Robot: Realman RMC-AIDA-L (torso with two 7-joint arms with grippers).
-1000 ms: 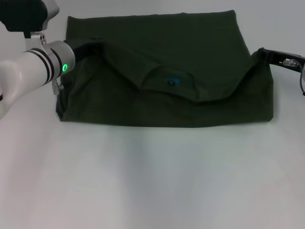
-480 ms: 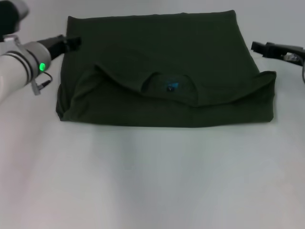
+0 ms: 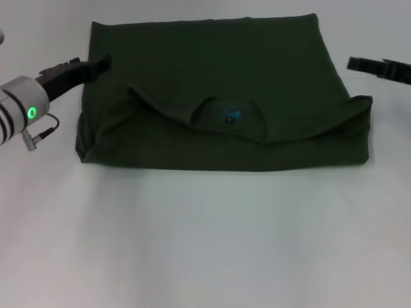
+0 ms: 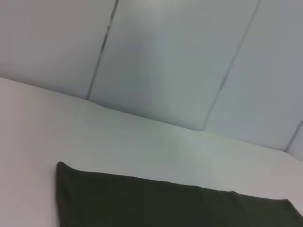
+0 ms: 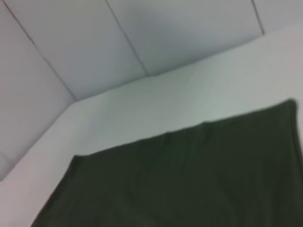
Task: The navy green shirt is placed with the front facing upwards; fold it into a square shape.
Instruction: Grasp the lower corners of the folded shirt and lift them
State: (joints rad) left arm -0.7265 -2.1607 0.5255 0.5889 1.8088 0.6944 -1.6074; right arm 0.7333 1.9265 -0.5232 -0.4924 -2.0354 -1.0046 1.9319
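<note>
Head view: I see the navy green shirt lying folded crosswise on the white table — collar and blue neck label turned up near the middle. Left gripper at its left edge, right gripper just off its right edge — I cannot tell either's jaw state

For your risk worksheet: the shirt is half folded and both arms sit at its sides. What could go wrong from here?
1. The collar flap lies rumpled and uneven, so creases may get folded in.
2. The left gripper sits at the navy green shirt edge and could snag it.
3. The right gripper is off the cloth, so any grasp must be redone.
</note>
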